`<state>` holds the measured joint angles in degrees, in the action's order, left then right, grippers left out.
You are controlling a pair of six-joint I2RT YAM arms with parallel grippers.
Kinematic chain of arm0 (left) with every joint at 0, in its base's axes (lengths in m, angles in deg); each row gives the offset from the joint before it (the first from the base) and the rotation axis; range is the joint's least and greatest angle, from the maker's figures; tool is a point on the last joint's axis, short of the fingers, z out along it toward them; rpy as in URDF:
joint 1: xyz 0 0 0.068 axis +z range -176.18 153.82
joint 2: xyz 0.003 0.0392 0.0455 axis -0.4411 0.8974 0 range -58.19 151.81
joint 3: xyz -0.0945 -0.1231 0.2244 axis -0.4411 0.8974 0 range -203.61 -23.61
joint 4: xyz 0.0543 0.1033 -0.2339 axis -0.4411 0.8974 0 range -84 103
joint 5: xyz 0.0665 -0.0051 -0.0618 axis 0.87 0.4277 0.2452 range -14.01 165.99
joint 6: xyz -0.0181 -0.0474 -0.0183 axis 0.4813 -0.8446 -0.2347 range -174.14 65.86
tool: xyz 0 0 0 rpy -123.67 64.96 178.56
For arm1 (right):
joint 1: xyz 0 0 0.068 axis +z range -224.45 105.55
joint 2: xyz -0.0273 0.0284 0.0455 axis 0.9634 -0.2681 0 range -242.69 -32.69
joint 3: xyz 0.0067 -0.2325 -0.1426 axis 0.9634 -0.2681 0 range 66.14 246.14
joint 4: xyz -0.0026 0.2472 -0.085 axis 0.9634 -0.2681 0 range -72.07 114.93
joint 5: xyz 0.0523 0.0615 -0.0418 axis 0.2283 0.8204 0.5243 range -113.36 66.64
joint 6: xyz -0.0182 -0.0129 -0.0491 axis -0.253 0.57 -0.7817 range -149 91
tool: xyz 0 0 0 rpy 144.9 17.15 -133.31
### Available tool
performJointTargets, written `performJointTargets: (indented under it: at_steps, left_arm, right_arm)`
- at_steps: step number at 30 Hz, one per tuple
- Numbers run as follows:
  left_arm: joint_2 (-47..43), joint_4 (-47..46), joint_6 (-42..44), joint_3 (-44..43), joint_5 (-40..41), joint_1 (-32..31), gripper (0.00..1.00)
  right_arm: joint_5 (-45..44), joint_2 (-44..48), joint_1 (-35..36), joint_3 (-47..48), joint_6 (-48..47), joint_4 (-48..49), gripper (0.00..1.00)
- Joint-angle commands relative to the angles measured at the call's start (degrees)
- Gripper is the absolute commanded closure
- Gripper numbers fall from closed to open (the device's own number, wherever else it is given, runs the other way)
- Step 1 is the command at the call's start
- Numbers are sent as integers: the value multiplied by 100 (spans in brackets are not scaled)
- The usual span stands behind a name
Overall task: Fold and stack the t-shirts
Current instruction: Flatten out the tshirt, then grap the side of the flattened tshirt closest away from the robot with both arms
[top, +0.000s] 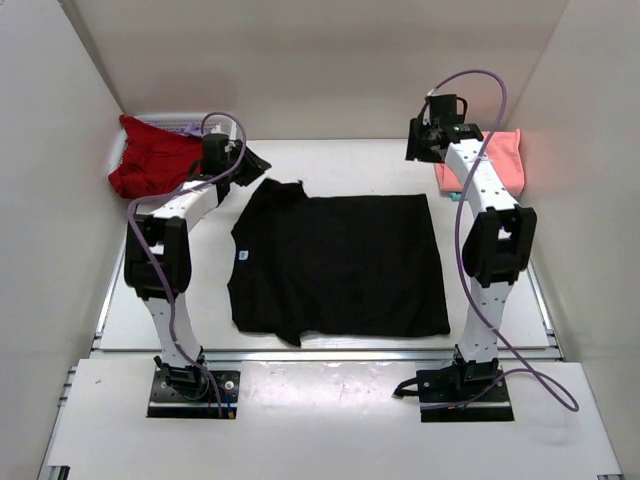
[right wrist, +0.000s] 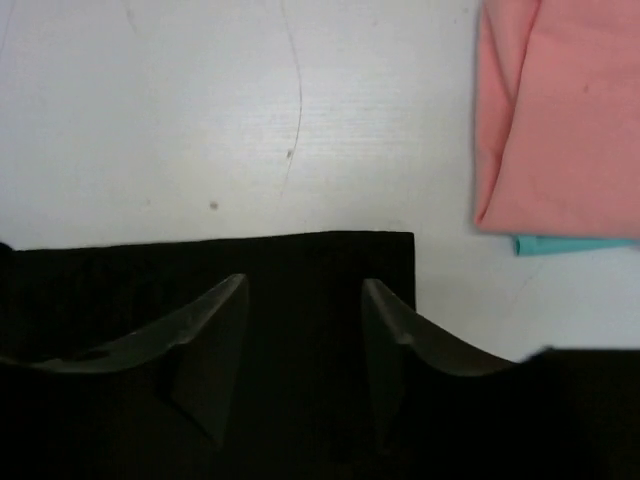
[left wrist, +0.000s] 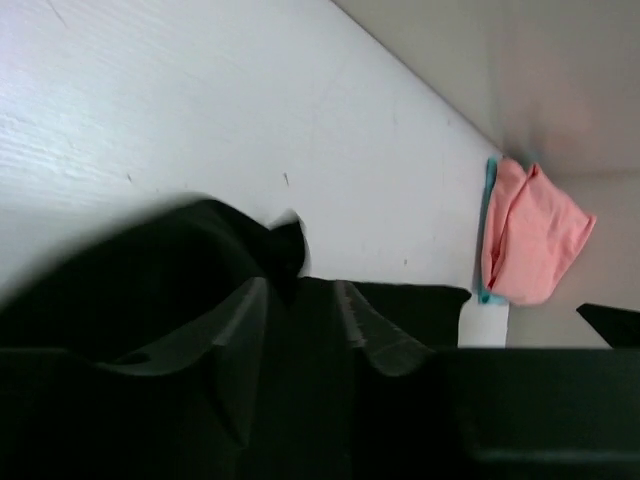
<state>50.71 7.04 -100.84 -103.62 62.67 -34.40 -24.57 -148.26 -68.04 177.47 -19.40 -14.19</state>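
The black t-shirt (top: 335,265) lies spread flat mid-table, its light-blue label (top: 243,254) at the left. Its far-left sleeve (top: 257,160) lies by my left gripper (top: 232,160). In the left wrist view that gripper (left wrist: 302,295) is partly open, with the black sleeve (left wrist: 150,270) on the table beyond the jaws. My right gripper (top: 422,148) is open over the shirt's far-right corner (right wrist: 380,250), empty in its wrist view (right wrist: 303,300). The salmon-pink shirt (top: 500,160) lies folded at the back right. The red shirt (top: 150,165) is bunched at the back left.
The red shirt hangs over a white slatted basket (top: 185,125) in the back-left corner. A teal cloth edge (right wrist: 560,243) shows under the pink shirt (right wrist: 560,110). White walls close in the back and both sides.
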Motion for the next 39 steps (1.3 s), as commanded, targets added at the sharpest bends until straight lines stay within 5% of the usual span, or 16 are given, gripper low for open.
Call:
performJointTargets:
  at_steps: [1, 4, 9, 17, 26, 33, 39]
  left_arm:
    - [-37, -650, 142, -735, -162, 172, 53]
    - [-157, -543, 240, -789, -302, 252, 58]
    - [-1221, -640, -59, 956, -583, 340, 58]
    - [-4005, 2177, 933, 3280, 303, -512, 53]
    - [-6537, 4298, 488, 5204, 471, -600, 54]
    - [-7374, 3669, -532, 6559, 321, -759, 58]
    - [-6936, 2833, -613, 6928, 594, -830, 59]
  right_arm:
    - [-406, -124, -26, 1074, -29, 44, 50]
    - [-450, 42, -61, 901, -20, 0, 40]
    - [-381, 1086, -193, -827, 137, -26, 40]
    - [-388, 2618, -211, -3596, 717, -1150, 40]
    - [-29, 4392, -281, -5691, 1166, -1687, 40]
    - [51, 4807, -307, -6070, 1166, -1801, 39]
    - [77, 4913, -308, -6448, 1237, -1889, 31]
